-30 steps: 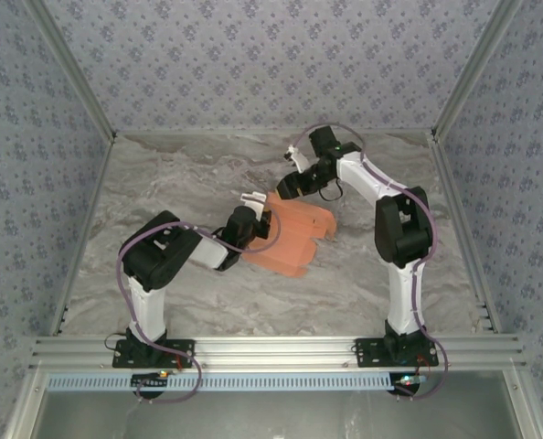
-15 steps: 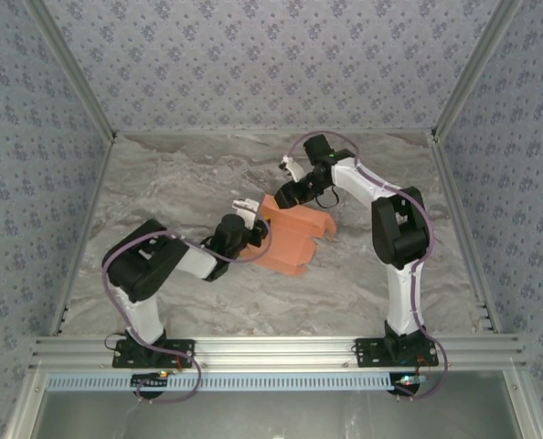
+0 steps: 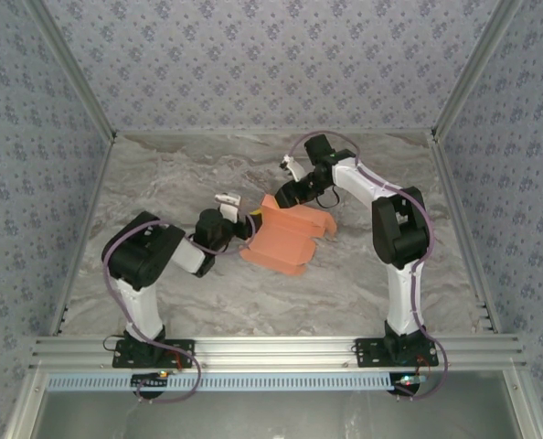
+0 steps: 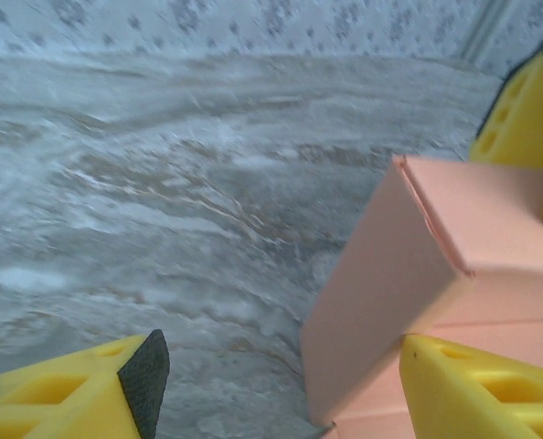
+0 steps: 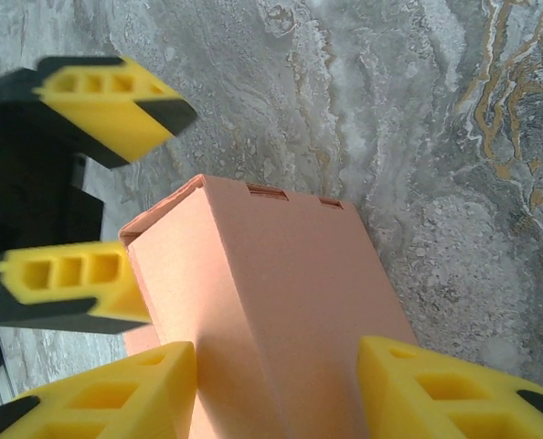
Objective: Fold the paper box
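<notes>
Overhead, the paper box (image 3: 285, 240) lies mid-bench (image 3: 153, 183) with open surface all round. The left pincer (image 3: 246, 223) is at its left edge and the right pincer (image 3: 286, 195) at its far edge.

From the left wrist, the left pincer's jaws stand apart, a box corner just beside one finger (image 4: 482, 389).

From the right wrist, the right pincer's fingers (image 5: 445, 389) straddle the box; I cannot tell if they press it.

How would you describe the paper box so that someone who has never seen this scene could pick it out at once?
On the grey marbled table, look near the middle, where the two arms reach in. There lies the paper box, its far end held by the right gripper, with the open left gripper at its left side. It is the only salmon-orange thing there, thin cardboard partly folded up.
</notes>
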You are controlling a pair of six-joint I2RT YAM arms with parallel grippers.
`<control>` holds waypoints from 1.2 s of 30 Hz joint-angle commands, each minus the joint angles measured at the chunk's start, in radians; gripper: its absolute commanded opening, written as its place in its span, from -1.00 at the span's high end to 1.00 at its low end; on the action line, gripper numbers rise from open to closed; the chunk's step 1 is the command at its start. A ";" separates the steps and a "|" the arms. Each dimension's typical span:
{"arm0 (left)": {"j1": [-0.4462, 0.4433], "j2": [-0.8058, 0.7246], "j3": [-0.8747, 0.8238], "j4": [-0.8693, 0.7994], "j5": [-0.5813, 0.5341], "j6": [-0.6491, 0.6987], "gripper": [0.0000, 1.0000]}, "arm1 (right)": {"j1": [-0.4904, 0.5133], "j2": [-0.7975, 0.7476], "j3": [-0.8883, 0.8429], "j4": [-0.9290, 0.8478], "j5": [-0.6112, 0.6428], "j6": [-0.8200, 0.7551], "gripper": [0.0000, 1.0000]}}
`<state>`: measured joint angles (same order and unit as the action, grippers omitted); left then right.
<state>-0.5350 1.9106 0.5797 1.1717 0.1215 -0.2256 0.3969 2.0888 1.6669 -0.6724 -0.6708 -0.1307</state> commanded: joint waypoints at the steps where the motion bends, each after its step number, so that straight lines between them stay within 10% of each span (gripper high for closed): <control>1: -0.005 0.038 0.052 0.074 0.200 0.054 -0.36 | -0.007 0.005 -0.022 -0.020 0.032 0.008 -0.02; 36: -0.170 0.119 0.148 -0.132 -0.333 0.190 0.90 | 0.045 -0.198 -0.368 0.314 -0.025 0.453 0.05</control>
<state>-0.7033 2.0125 0.7090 1.0637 -0.1432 -0.0513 0.4133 1.9030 1.3308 -0.3649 -0.6994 0.2562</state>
